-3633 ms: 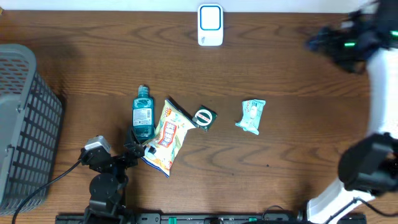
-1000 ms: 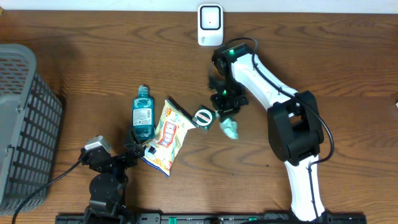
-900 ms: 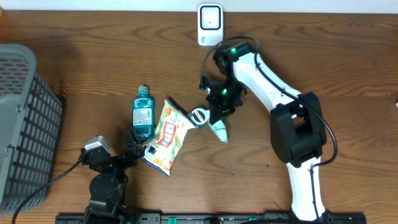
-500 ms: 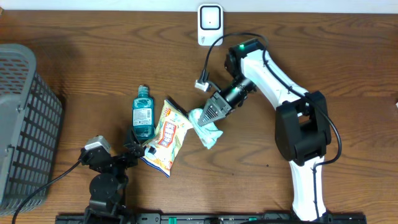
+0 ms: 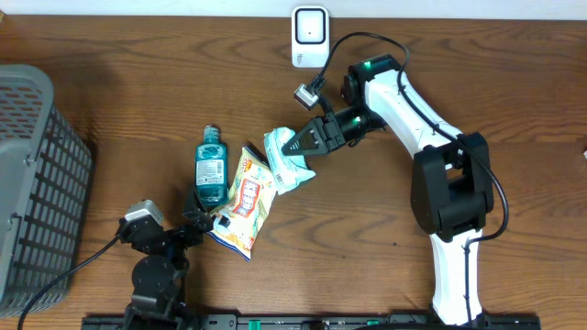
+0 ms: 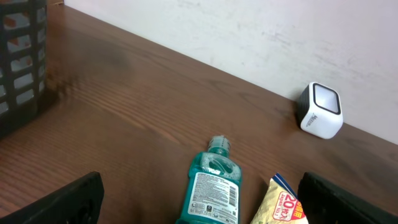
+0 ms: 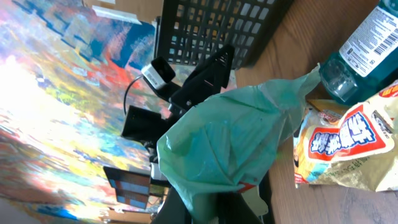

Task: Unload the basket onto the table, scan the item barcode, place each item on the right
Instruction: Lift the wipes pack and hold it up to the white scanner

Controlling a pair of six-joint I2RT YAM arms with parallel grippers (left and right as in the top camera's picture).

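At the 6 o'clock edge, left of centre, the left gripper [image 6: 200, 190] stands with its jaws spread wide, gripping nothing. Its black fingers frame the lower corners of the wrist view.

Just beyond it lies a snack bag [image 5: 246, 197]. It is glossy crinkled film, yellow and white with red print, a long rectangle tilted toward 1 o'clock.

At the bag's 9 o'clock, just beside it, a bottle [image 5: 210, 168] lies flat with its cap toward 12 o'clock. It is clear teal plastic, flask-shaped, with a white printed label.

Item under task: a pouch [image 5: 286, 165] near the table's centre, at 1 o'clock of the snack bag. It overlaps the bag's upper corner in the overhead view, and contact cannot be confirmed.

- Material: thin soft film, pale mint green, heavily creased and bunched.
- Marking: a small patch of red and white print shows near the pinched end.
- Barcode: no barcode can be made out on the faces shown.

The right gripper [image 5: 292, 144] is pressed together on the pouch, pinching its 12 o'clock edge, with the white arm reaching in from 3 o'clock.

The table [image 5: 138, 82] is dark brown wood grain.

At the 9 o'clock edge stands a basket [image 5: 37, 174] of grey plastic lattice.

At the 12 o'clock edge, well apart from the pouch, sits the scanner [image 5: 310, 37]. It is a smooth white rounded block with a pale window.
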